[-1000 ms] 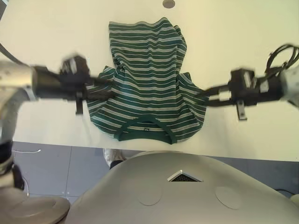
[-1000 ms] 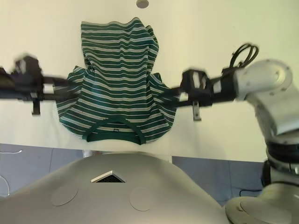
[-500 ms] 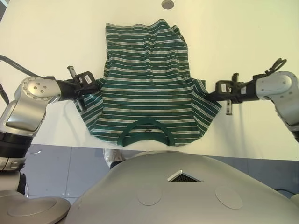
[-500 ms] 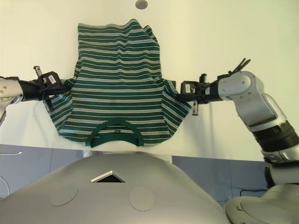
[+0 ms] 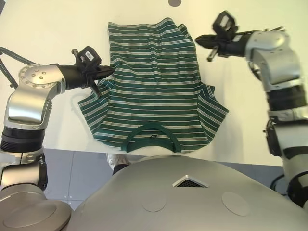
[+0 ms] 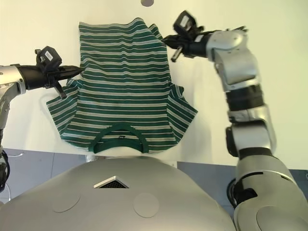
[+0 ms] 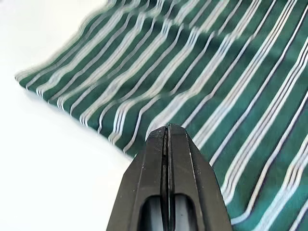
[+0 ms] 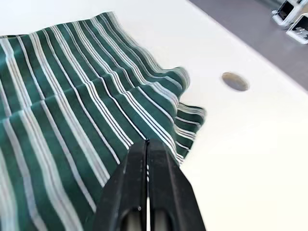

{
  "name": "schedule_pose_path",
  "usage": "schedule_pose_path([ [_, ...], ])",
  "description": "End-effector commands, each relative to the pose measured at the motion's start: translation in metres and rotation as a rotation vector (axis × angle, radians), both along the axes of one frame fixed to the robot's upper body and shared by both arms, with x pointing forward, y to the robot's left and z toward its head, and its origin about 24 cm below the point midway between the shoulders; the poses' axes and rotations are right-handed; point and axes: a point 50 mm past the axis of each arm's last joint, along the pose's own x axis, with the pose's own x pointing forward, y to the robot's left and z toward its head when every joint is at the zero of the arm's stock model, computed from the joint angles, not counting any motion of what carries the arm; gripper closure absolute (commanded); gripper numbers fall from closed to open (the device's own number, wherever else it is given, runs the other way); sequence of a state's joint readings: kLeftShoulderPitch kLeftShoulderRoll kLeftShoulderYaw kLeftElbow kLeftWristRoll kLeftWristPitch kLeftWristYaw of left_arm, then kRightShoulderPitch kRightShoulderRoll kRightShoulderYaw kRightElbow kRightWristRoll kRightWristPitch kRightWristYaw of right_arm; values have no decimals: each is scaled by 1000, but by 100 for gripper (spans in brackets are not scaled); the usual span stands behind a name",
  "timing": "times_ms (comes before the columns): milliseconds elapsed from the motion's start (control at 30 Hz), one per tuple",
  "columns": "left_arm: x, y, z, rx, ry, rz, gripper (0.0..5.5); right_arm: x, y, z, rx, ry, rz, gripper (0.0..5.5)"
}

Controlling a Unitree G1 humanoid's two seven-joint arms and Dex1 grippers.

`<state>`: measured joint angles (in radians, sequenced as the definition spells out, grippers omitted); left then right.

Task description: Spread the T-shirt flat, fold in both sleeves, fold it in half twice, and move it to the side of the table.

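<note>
Left pincer [image 5: 109, 72]: it is staying narrow, both halves pressing together with no gap and nothing showing between them.
Left pincer place: it is pointing at the left edge of the T-shirt [image 5: 151, 82], just on the far side of the left sleeve [image 5: 94, 103]; whether it is touching the cloth cannot be told.
Right pincer [image 5: 198, 39]: it is also narrow, pinching closed on nothing that can be seen.
Right pincer place: it is hanging at the far right corner of the T-shirt, beside the hem [image 5: 139, 25], where the cloth is bunching into a small fold.
T-shirt: green with thin white stripes, it is lying face up near the middle of the bench [image 5: 43, 29], close to the robot's edge, with the collar [image 5: 150, 137] pointing toward the robot and the hem pointing away.
Sleeves: the left sleeve and the right sleeve [image 5: 213, 103] are both spreading outward, unfolded.
Cloth: the body is lying mostly flat, with light wrinkles running across it.
Bench: white, it is carrying a small round grey disc [image 8: 235, 81] just beyond the hem.
</note>
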<state>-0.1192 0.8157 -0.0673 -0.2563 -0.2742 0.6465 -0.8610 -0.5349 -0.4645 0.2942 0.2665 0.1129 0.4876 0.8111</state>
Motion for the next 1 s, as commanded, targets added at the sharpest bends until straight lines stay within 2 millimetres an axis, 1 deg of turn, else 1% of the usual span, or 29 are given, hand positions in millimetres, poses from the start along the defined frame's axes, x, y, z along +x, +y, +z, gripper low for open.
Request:
schedule_pose_path([
  [33,15,-2,14,-64,-63,78,549,11,15,-30,-73,31,-73,550],
  [100,16,-3,16,-81,-70,93,549,10,11,-43,-115,49,-105,550],
  [167,16,-2,15,-89,-76,121,549,10,-6,-56,-222,43,-136,550],
  [200,17,-1,15,-90,-80,137,549,11,-19,-61,-284,28,-160,550],
  [233,19,-1,15,-90,-83,150,549,14,-31,-63,-336,8,-188,550],
  [300,21,0,13,-85,-86,163,549,19,-48,-62,-380,-21,-248,550],
  [367,22,2,9,-66,-84,194,549,28,-56,-56,-389,-74,-293,550],
  [400,23,3,7,-55,-80,209,549,31,-57,-52,-386,-105,-300,550],
  [433,24,5,0,-33,-66,235,549,38,-52,-43,-341,-172,-309,550],
  [467,23,6,-10,-6,-40,258,549,46,-45,-28,-253,-265,-333,550],
  [533,17,6,-25,13,17,278,504,58,-35,2,-99,-426,-378,550],
  [567,11,6,-30,10,51,277,491,60,-31,16,-31,-491,-389,550],
  [633,0,9,-37,17,112,270,452,60,-26,39,86,-585,-403,550],
  [667,-4,12,-39,30,128,272,439,58,-26,47,121,-608,-407,550],
  [733,-10,23,-39,48,154,290,432,52,-24,56,148,-630,-401,550],
  [800,-16,30,-40,62,180,294,432,48,-24,59,150,-635,-399,550],
  [867,-18,30,-46,56,205,301,432,45,-24,59,147,-631,-406,550],
  [1000,-22,21,-57,14,254,289,432,44,-18,60,137,-632,-395,550],
])
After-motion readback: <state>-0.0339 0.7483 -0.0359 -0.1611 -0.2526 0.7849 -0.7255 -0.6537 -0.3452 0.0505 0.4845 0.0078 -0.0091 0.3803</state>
